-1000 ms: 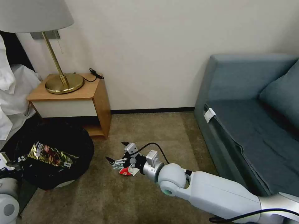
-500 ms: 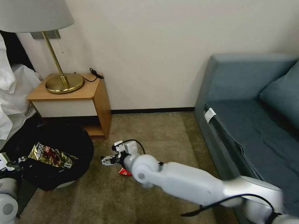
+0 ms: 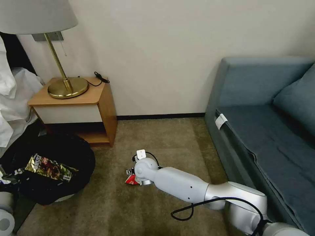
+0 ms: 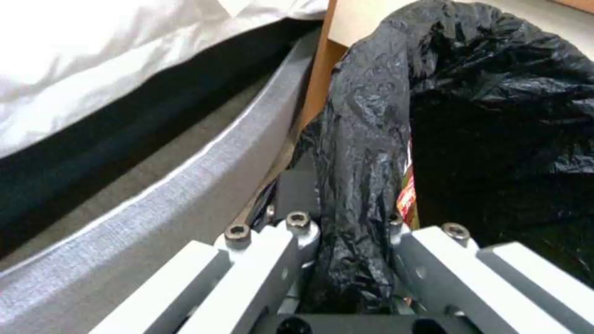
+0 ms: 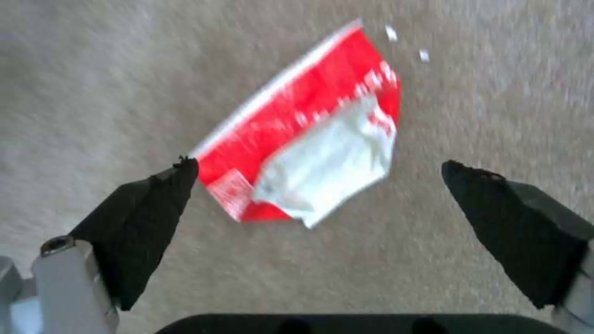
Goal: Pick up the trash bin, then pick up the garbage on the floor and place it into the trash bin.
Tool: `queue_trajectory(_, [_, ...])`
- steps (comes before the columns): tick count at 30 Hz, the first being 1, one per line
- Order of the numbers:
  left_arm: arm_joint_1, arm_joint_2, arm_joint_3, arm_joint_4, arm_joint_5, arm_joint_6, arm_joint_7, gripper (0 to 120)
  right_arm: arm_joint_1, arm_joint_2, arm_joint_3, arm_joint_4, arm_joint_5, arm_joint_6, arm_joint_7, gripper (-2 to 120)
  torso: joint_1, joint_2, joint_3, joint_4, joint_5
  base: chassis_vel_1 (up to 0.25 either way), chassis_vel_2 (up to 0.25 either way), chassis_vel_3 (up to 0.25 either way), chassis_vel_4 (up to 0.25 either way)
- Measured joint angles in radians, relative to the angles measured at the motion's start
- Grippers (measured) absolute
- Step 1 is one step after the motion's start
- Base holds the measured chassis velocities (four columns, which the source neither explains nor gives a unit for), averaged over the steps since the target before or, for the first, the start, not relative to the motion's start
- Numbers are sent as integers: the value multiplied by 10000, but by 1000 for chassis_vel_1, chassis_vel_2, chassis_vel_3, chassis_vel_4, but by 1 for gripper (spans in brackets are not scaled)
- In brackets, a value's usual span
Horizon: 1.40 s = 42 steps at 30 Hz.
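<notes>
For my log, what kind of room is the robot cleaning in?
Probably a hotel room or bedroom: white bedding beside a wooden nightstand carrying a brass lamp, a blue sofa and carpet.

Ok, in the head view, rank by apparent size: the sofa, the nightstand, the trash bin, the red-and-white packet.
1. sofa
2. nightstand and trash bin look alike; the bin sits nearer the camera, so unsure
3. red-and-white packet

The right arm point(image 3: 183, 185) reaches across the carpet point(image 3: 157, 137), its end effector point(image 3: 131, 175) down at the red-and-white packet point(image 3: 130, 179). At nine o'clock from it sits the trash bin point(image 3: 62, 196) with a black bag and a shiny snack wrapper point(image 3: 49, 167) inside. A lamp point(image 3: 67, 87) stands on the tabletop point(image 3: 88, 95) at eleven o'clock.
</notes>
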<state>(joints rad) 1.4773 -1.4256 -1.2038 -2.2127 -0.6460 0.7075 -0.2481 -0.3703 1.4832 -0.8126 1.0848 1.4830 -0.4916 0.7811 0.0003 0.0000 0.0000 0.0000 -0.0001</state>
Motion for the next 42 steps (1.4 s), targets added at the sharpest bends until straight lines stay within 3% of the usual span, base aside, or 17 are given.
queue_trajectory(6, [-49,-40,92,119,112,-66,62,4,-210,74,-353,-403,-204,325,-356,100,0,0,0,-1,0,0,0,0,0])
queue_trajectory(19, [-47,-20,234,-238,172,89,-92,4,171,195,62,40,-392,477,-474,100,0,1,0,1,2,0,0,0,0])
queue_trajectory(24, [-140,-70,285,-237,164,103,-93,4,171,401,-249,-439,-342,483,-505,100,0,1,0,-1,1,0,0,0,0])
queue_trajectory(31, [-46,-248,273,-115,179,-26,12,4,29,1234,-672,-1766,-715,681,-1265,100,0,1,0,4,2,0,0,0,0])
queue_trajectory(42, [137,-351,228,-177,184,-211,82,4,3,1275,-753,-3059,-1462,894,-2104,100,0,1,0,0,1,0,0,0,0])
